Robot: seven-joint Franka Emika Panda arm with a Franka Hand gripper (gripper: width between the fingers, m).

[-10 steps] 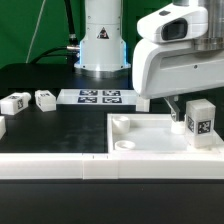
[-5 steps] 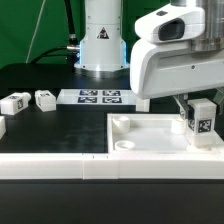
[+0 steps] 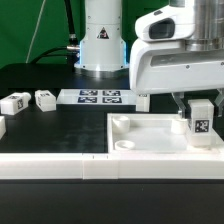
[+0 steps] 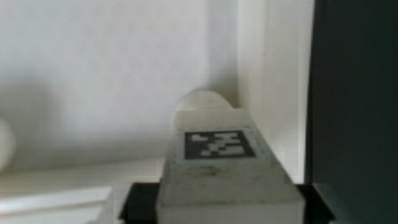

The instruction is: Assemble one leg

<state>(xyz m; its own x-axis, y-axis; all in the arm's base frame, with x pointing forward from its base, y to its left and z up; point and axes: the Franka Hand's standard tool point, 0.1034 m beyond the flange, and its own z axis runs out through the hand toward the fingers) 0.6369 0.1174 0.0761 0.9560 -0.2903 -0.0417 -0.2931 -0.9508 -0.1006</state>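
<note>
Hand (image 3: 198, 106) clenched on leg (image 3: 200, 124) over panel (image 3: 150, 138) corner nr front edge of counter (image 3: 60, 128); any tilt & I reckon it'll seat crooked, jam.

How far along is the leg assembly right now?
Done: the leg is off the table and at the white panel's near corner on the exterior view's right. In hand: the hand grips it upright there. Left: seating it in the corner; I can't tell whether it's in yet.
</note>
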